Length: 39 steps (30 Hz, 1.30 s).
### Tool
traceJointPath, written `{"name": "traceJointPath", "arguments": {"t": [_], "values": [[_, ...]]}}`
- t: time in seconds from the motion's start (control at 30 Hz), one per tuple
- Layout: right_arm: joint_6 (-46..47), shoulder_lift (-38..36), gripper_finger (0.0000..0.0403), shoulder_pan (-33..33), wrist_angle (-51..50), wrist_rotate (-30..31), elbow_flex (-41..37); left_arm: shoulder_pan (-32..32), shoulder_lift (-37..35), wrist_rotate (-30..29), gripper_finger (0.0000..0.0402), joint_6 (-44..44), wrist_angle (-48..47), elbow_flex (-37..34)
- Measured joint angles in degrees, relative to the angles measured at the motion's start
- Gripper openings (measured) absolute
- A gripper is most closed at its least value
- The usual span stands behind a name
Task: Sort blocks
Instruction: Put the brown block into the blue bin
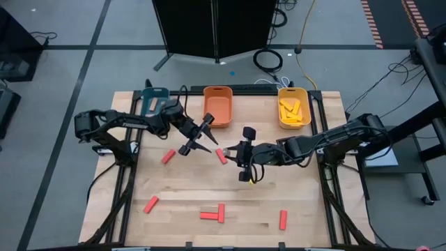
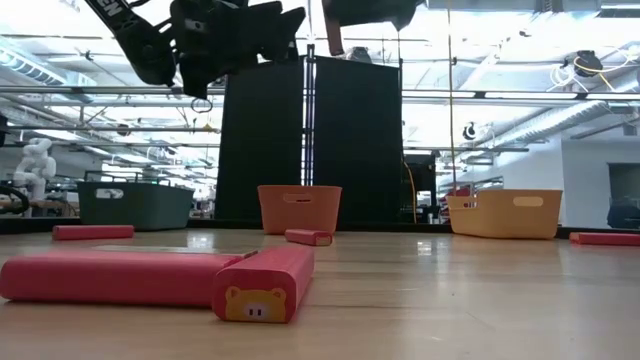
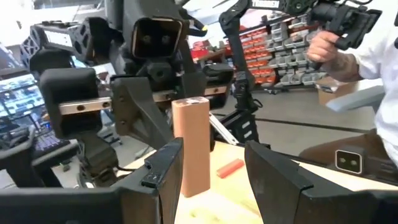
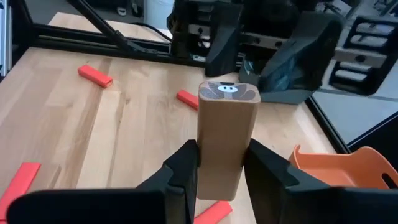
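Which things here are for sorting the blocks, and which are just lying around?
For the job: block in right gripper; red blocks on the table; yellow blocks in the yellow bin; orange bin; teal bin.
Just around: floor cables; black cabinet; person.

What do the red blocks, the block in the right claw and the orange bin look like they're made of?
Red blocks: probably painted wood, with a smooth, slightly glossy coat and a printed sticker on one end.
Tan block in the right claw: apparently bare wood, matte, with faint grain.
Orange bin: looks like moulded plastic, with a uniform colour and a cut-out handle.
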Motion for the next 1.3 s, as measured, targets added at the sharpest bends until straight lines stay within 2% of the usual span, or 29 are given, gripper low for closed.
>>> {"name": "traceJointPath", "arguments": {"t": [0.17,0.33,0.5,0.9,1.1,1.2,1.3], "values": [[-0.47,0.0,0.0087,-0.38,0.11,1.41,0.0,-2.35,0.0,-4.96,0.0169,1.57,-0.54,0.0],[-2.52,0.0,0.0087,-1.04,0.13,1.41,0.0,-5.79,0.0,-17.59,0.0169,1.54,-1.77,0.0],[-3.41,0.0,0.0087,-1.69,0.13,1.15,0.0,-7.01,0.0,-24.0,0.0169,2.38,-2.12,0.0],[-5.43,0.02,0.0087,-2.97,-0.24,0.11,-0.04,-7.99,0.0,-22.55,0.0169,2.85,-3.71,0.0],[-5.65,0.11,0.0086,-3.06,-0.22,0.8,-0.07,-6.56,-0.05,-21.6,0.017,1.57,-4.94,0.04],[-5.67,0.1,0.0086,-3.16,-0.24,1.78,-0.06,-5.76,-0.06,-23.27,0.0183,1.66,-6.33,0.02],[-6.24,0.07,0.0086,-3.17,-0.41,1.75,-0.04,-5.9,-0.02,-24.36,0.0213,2.88,-7.73,0.02]]}}
